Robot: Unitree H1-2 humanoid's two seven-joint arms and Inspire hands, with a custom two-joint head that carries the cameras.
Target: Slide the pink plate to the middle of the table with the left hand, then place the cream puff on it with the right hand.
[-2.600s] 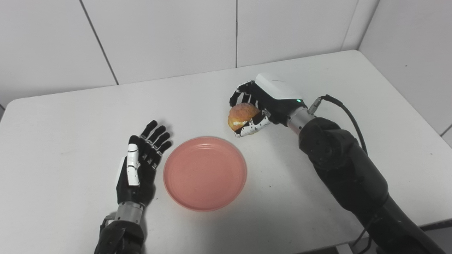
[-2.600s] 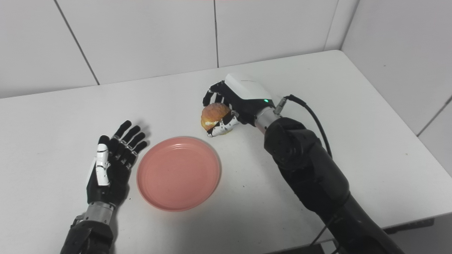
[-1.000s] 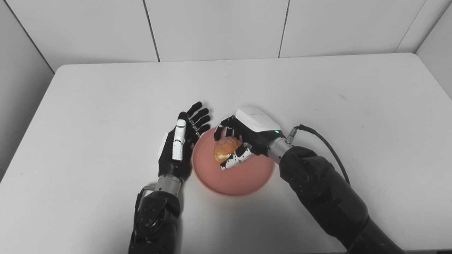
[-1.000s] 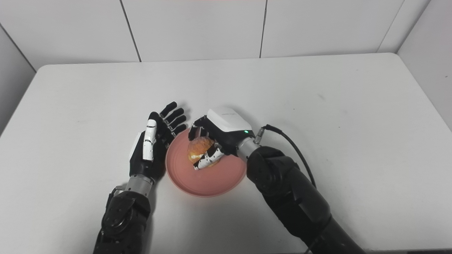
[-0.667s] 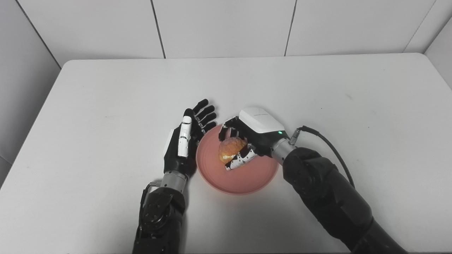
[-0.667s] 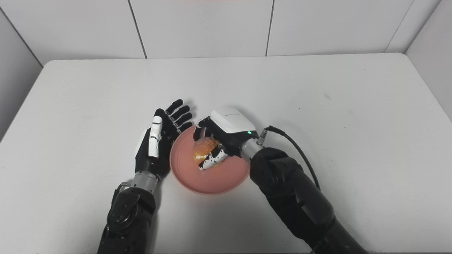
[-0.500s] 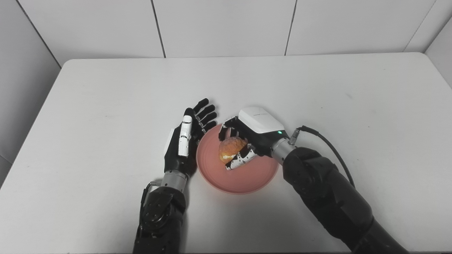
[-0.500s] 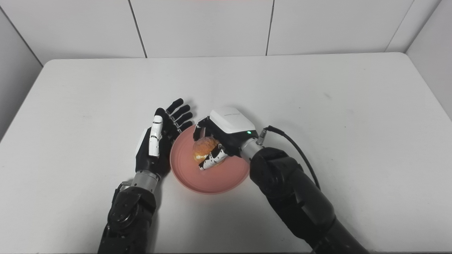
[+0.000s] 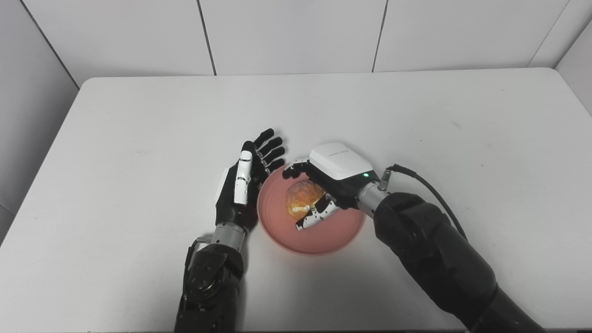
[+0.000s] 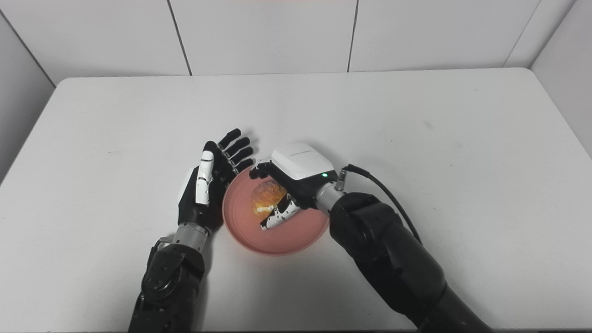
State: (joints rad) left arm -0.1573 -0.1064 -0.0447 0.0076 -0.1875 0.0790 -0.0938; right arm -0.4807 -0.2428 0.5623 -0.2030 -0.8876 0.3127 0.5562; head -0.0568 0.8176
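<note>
Cream puff [image 9: 301, 201] is down on the pink plate [image 9: 323, 238] now, sitting a little left of the plate's centre, and the plate itself lies about mid-table [image 9: 138, 120]. The right robot hand [image 9: 323, 185] arches over the puff with its fingers still curved and the thumb lying flat alongside — loosened, it looks, so the pastry can rest on the plate rather than in the grip. Whether the thumb touches the puff I cannot tell; the white back of the hand covers the puff's far side. The left robot hand [image 10: 203, 189] lies open on its side on the table, fingers straight, its edge right against the plate's left rim — placed, I'd judge, to steady the plate. Actual contact there is hard to make out. Both forearms run off the bottom edge.
</note>
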